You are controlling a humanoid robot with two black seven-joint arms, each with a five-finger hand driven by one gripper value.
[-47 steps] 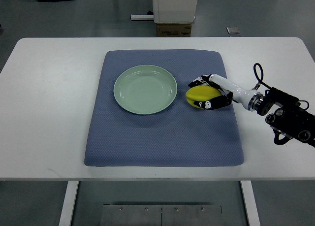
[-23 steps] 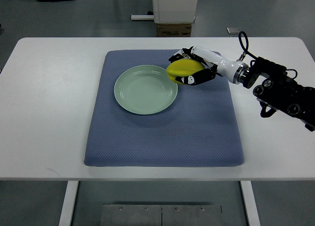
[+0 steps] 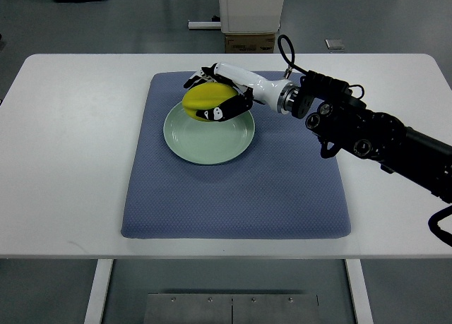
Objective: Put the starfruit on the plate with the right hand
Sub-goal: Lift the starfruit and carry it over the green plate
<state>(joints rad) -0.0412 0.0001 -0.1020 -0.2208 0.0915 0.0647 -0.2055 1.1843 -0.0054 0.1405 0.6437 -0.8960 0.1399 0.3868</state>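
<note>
A yellow starfruit (image 3: 206,99) is held in my right hand (image 3: 212,98), whose black-tipped fingers are curled around it. The hand hovers over the far edge of a pale green plate (image 3: 209,142) that lies on a blue mat (image 3: 235,190). My right arm (image 3: 367,133) reaches in from the right edge across the mat's far right corner. The plate's inside is bare. No left arm shows.
The mat covers the middle of a white table (image 3: 63,162). Beyond the table's far edge stand a white pedestal with a cardboard box (image 3: 248,42) and a small grey object (image 3: 334,44) on the floor.
The right hand has carried the starfruit leftward, from the mat right of the plate to above the plate's far edge. The arm has stretched further into the picture.
</note>
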